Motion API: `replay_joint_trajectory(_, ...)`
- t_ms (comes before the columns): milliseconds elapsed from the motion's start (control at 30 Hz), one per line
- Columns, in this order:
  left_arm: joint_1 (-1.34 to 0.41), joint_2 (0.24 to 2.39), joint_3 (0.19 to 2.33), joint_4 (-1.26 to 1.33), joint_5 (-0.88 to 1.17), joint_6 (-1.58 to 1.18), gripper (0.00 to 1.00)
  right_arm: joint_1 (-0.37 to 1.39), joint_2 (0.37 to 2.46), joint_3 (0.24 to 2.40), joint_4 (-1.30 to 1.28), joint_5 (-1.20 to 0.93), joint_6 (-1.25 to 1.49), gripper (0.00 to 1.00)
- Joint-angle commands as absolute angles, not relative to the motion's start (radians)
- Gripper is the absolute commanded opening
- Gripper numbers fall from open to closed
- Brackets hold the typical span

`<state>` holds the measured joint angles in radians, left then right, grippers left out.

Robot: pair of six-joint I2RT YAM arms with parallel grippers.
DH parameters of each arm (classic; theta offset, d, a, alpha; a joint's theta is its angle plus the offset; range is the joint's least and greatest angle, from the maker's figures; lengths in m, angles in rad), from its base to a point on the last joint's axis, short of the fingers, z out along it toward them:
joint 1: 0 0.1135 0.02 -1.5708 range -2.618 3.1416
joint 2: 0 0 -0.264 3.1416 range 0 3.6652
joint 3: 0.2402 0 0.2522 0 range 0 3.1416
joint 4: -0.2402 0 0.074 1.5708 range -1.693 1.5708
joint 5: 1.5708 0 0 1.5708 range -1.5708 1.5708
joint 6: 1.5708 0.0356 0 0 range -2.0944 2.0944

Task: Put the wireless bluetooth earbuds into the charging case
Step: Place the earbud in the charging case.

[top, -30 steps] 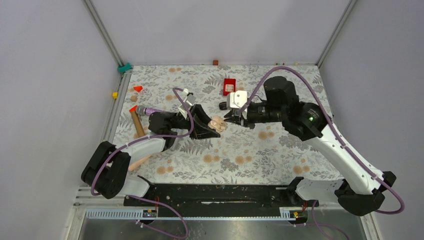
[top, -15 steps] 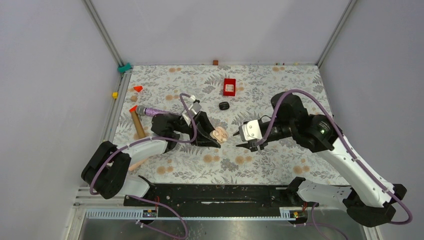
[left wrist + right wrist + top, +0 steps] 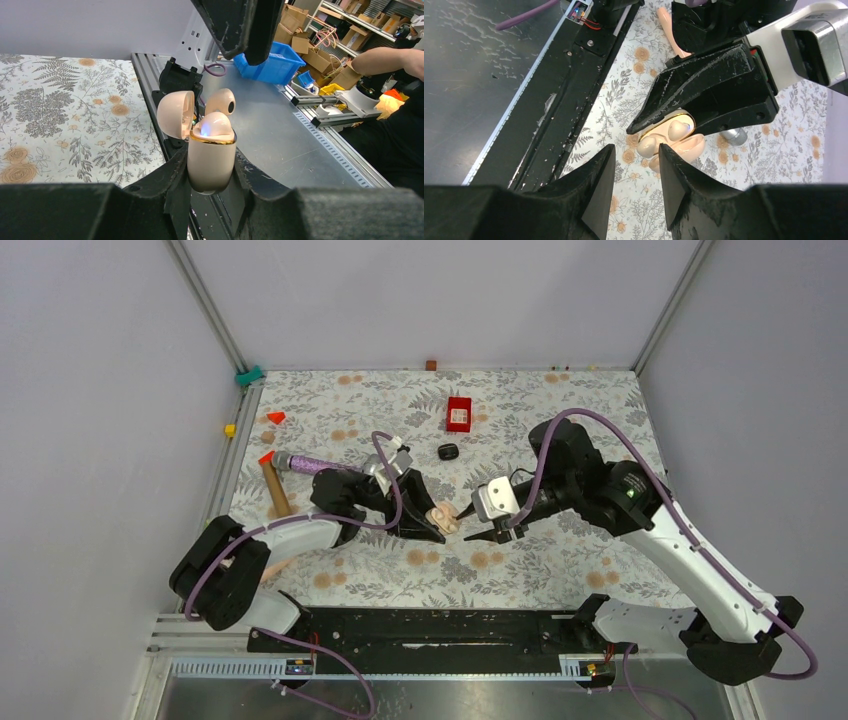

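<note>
Over floral-print tablecloth (image 3: pixel 560 410) at mid-frame, nearly there: clamping open cream pebble-shaped charging case (image 3: pixel 211 150) in left gripper (image 3: pixel 210 171), with one cream earbud (image 3: pixel 212 127) seated, second earbud (image 3: pixel 221 101) apparently standing proud, just beside parted, empty right gripper (image 3: pixel 466 524).

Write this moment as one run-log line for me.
left gripper: shut on cream charging case, lid open | earbuds: one seated, one raised | right gripper: open, empty, beside case

White arm shells (image 3: pixel 700 560), black joints (image 3: pixel 575 465), looping purple cables (image 3: pixel 600 420)
</note>
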<state>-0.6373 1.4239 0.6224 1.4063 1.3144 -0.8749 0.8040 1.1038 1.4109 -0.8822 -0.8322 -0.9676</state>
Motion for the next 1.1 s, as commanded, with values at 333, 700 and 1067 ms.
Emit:
replay_joint_trajectory(333,-0.642,1.426,0.672,1.464,1.325,-0.876,0.0,0.834,1.139,1.396,-0.785,-0.825,-0.916,0.42)
replay_joint_trajectory(700,-0.643,1.42,0.672,1.464,1.328,-0.88,0.0,0.843,1.164,1.394,-0.816,-0.762,-0.974,0.47)
replay_joint_trajectory(1067,-0.642,1.421,0.674,1.465,1.327,-0.884,0.0,0.844,1.157,1.391,-0.825,-0.743,-0.989,0.3)
